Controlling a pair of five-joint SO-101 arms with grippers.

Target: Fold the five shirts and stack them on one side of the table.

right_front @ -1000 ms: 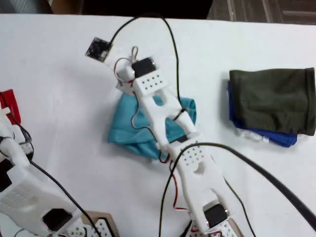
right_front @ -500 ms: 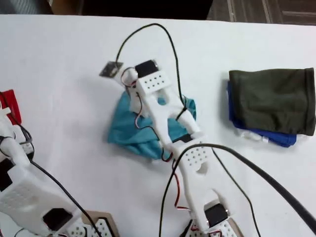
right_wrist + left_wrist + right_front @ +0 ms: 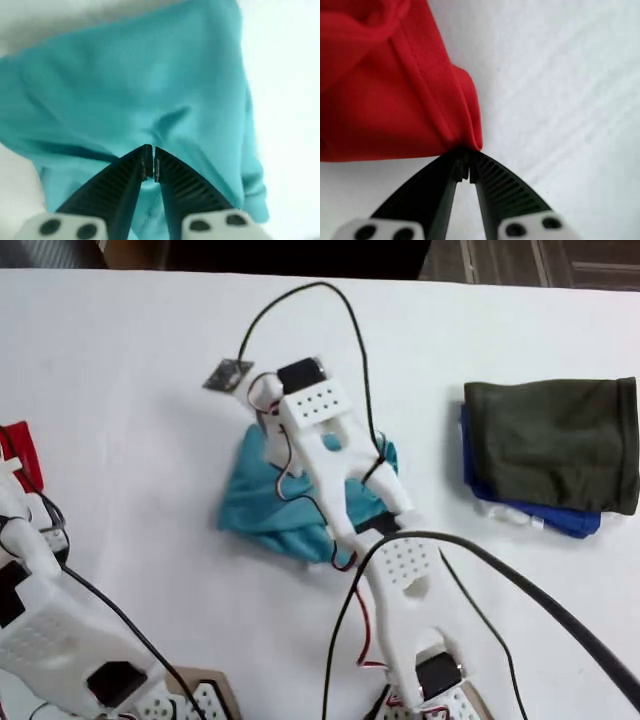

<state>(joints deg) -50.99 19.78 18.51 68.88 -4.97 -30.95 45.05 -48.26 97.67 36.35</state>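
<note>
Two end effectors (image 3: 465, 171) (image 3: 149, 165) closed against two shirts (image 3: 385, 95) (image 3: 140, 85).

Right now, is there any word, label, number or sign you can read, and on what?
None can be read. The teal shirt, red shirt, olive shirt and the blue shirt under it show plain cloth, no print or tag. The small dark board is too small to tell.
</note>
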